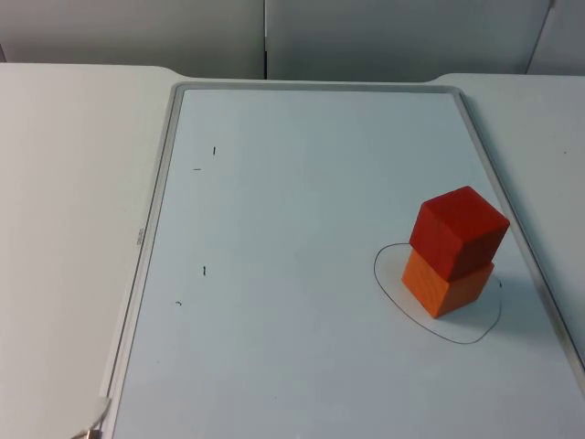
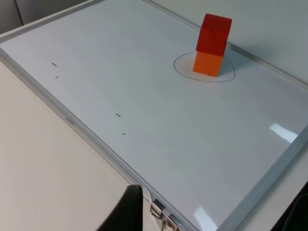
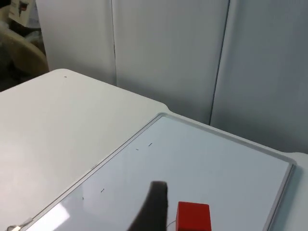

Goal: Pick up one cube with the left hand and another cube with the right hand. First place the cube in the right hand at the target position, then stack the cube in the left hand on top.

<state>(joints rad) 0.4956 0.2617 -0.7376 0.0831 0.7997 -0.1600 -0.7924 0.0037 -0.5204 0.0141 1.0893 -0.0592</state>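
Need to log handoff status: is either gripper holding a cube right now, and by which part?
Nothing is held. The red cube sits free on the orange cube inside the drawn circle, no fingers touching either.

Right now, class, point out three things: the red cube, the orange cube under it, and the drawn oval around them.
red cube [image 1: 459,230]: top view, front-left face.
orange cube [image 1: 447,285]: top view, middle of its visible front.
drawn oval [image 2: 179,60]: left wrist view, on the pen line beside the stack.
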